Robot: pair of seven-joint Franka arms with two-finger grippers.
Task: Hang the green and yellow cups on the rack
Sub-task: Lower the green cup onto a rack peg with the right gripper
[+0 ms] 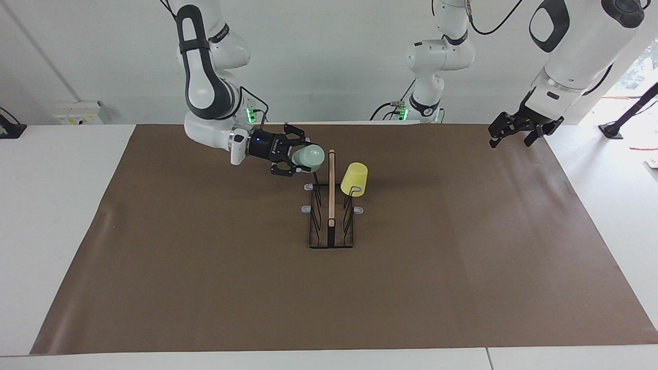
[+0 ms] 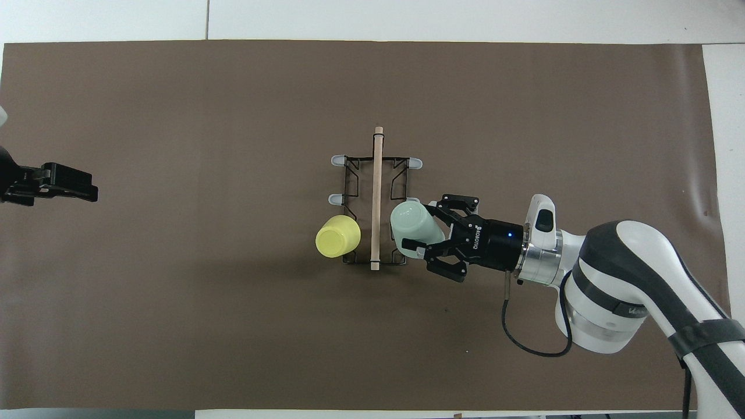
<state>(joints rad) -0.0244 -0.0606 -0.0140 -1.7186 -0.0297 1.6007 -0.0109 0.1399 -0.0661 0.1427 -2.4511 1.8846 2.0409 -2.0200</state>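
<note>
The right gripper clasped the green cup over the rack; misjudging the prong risked toppling it, while the left gripper waited unclenched.

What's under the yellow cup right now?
The yellow cup sits upside down over a prong of the rack on the side toward the left arm's end; wire shows just below its rim. The prong's tip inside is covered.

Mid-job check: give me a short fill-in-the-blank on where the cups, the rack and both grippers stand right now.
1. The cup already hanging on the rack is ____.
2. The green cup is held by the ____ gripper.
3. The left gripper, at its own end of the brown mat, holds ____.

Missing words: yellow; right; nothing
</note>
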